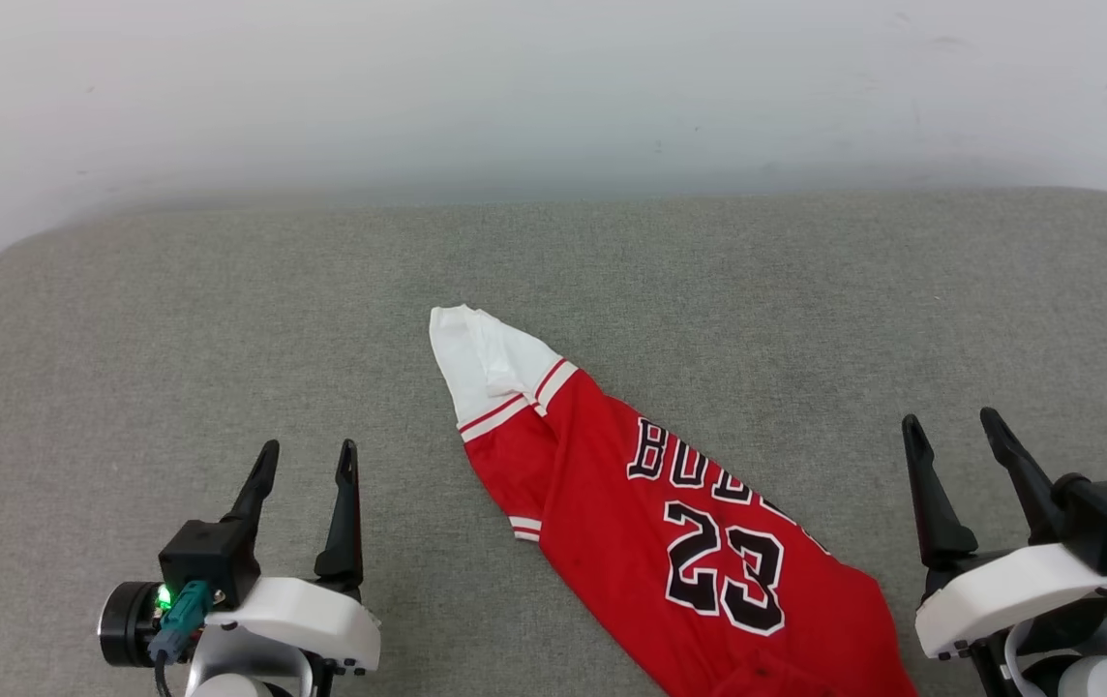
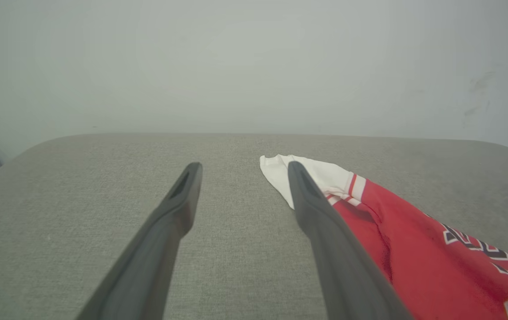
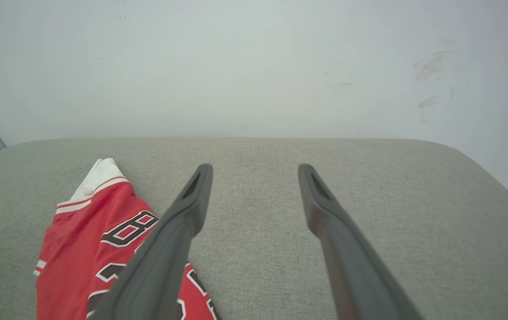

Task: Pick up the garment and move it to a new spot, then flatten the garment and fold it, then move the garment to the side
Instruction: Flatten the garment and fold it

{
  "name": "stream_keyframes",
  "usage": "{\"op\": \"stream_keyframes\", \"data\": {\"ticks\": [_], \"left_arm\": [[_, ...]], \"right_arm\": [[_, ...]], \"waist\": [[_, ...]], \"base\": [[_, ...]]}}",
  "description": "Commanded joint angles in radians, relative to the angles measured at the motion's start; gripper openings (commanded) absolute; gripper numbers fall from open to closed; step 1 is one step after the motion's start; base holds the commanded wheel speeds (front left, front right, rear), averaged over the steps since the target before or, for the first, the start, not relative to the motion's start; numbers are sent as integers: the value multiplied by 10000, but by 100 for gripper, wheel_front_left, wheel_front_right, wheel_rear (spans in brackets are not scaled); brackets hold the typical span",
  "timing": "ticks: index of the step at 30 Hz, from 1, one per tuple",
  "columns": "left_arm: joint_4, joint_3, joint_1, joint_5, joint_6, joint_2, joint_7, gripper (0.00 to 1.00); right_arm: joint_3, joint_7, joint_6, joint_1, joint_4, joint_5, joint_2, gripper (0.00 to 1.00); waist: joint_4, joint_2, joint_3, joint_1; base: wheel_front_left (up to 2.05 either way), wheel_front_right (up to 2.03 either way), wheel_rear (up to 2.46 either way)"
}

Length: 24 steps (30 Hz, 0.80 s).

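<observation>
The garment [image 1: 655, 523] is a red jersey with a white sleeve end, black-and-white lettering and the number 23. It lies folded into a long strip, running diagonally from the middle of the grey surface to the bottom edge of the head view. My left gripper [image 1: 307, 460] stands open at the lower left, well apart from the cloth, with nothing between its fingers. My right gripper [image 1: 955, 426] stands open at the lower right, empty, just right of the jersey's lower part. In the wrist views the garment [image 2: 418, 249] lies to the right of the left fingers, and the garment [image 3: 89, 235] lies left of the right fingers.
The grey fabric-covered surface [image 1: 176, 319] has rounded far corners and ends against a pale wall [image 1: 553, 87]. Bare fabric stretches to the left, right and behind the jersey.
</observation>
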Motion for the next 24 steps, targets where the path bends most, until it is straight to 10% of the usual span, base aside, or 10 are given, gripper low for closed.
{"op": "stream_keyframes", "data": {"ticks": [1,24], "left_arm": [[-35,-101,-147,77,2,-8,163,100],[2806,-2004,-4843,-719,-1602,-98,5007,100]], "right_arm": [[-35,35,-3,-176,-51,-32,-31,100],[384,516,-3,-1066,-105,122,-128,100]], "waist": [[-21,-1,44,0],[-911,-1,1961,0]], "base": [[0,0,0],[0,0,0]]}}
